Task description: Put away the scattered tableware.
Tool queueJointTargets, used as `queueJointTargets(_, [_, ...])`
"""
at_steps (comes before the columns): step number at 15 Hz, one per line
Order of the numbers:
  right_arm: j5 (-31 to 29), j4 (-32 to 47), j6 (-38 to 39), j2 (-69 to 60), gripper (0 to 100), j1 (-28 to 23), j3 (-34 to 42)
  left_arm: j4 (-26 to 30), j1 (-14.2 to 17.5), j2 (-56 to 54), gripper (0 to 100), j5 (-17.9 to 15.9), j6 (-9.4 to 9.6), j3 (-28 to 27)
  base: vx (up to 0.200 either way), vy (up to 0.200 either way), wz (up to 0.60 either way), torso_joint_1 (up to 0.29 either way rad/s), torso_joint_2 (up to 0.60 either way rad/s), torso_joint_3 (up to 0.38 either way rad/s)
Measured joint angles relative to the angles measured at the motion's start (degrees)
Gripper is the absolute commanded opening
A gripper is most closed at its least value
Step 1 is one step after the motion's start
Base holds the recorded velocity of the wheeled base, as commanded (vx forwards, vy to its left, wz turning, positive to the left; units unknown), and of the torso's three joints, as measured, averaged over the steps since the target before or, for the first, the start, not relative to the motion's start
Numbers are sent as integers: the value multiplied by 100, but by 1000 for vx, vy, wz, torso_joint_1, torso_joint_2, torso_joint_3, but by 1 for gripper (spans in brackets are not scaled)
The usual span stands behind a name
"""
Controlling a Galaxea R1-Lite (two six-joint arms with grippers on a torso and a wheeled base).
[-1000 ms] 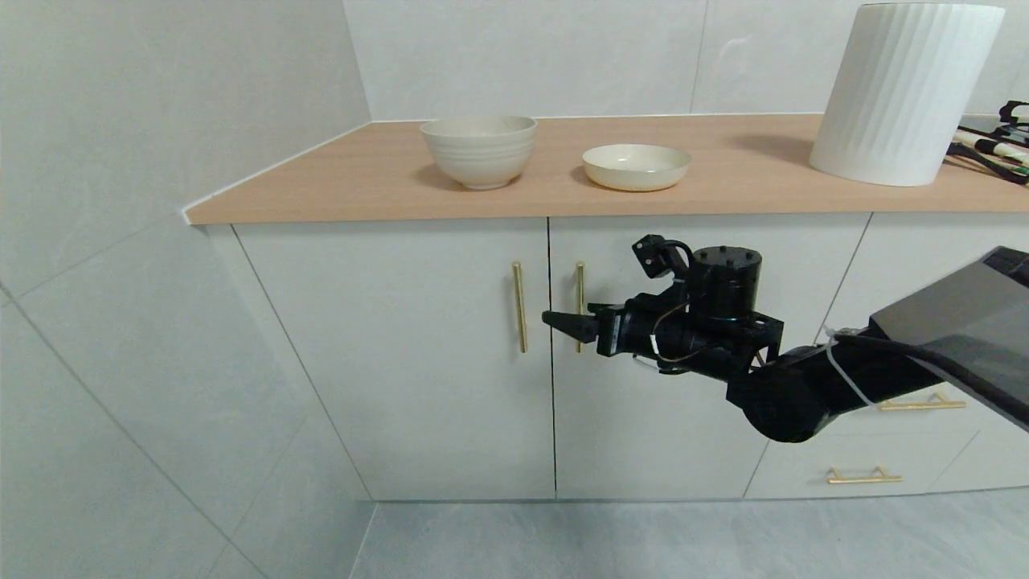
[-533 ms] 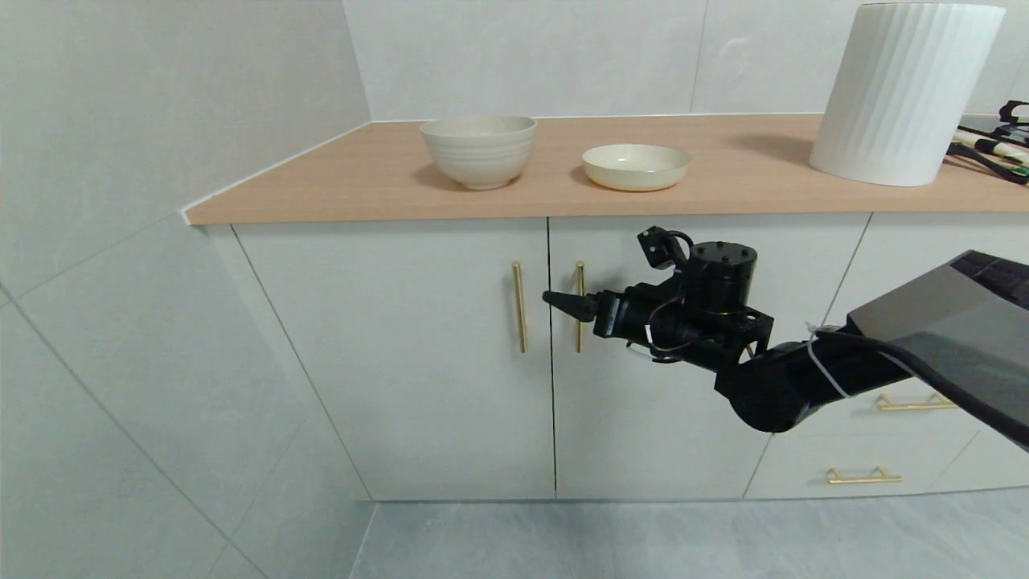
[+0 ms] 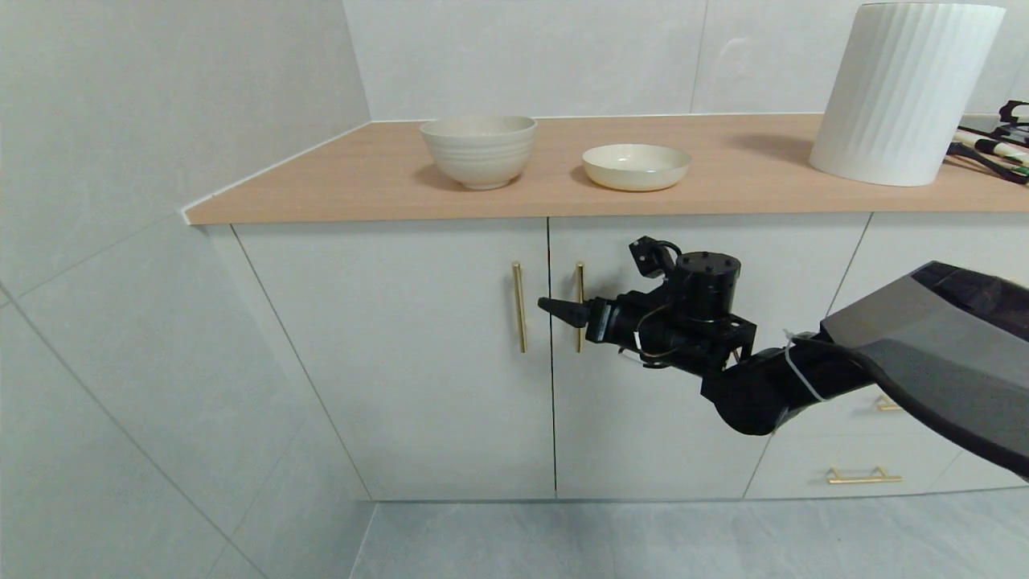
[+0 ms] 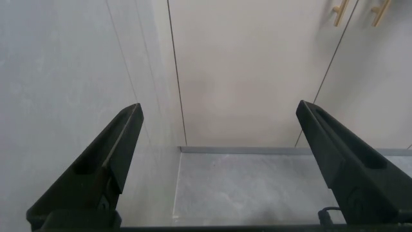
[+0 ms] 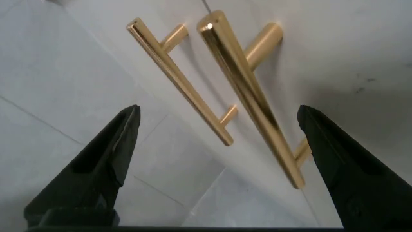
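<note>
Up above the right door handle (image 3: 579,277), on the tabletop (image 3: 362,185): bowl (image 3: 479,149) and shallow dish (image 3: 636,166), untouched. Right gripper (image 3: 559,310) just before that handle, jaws spread. Centre it between them, close squarely, then pull straight outward.

We see pale tiled walls (image 3: 161,121), a grey floor (image 3: 643,539), and white cabinets (image 3: 386,362) under a wooden countertop (image 3: 362,185).
</note>
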Motion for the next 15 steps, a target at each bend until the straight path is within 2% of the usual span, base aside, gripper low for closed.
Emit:
queueJointTargets(4, [29, -101, 484, -35, 100, 113, 33, 0, -2, 0, 100, 0, 2, 0, 0, 0, 0, 0, 0, 0])
queueJointTargets(8, [130, -132, 512, -116, 100, 243, 201, 0, -2, 0, 100, 2, 0, 0, 0, 0, 0, 0, 0, 0])
queueJointTargets(13, [1245, -367, 508, -763, 100, 284, 1348, 0, -2, 0, 100, 2, 0, 0, 0, 0, 0, 0, 0, 0])
queueJointTargets(15, [1398, -572, 490, -1065, 100, 295, 1882, 2, -2, 0, 100, 0, 0, 0, 0, 0, 0, 0, 0, 0])
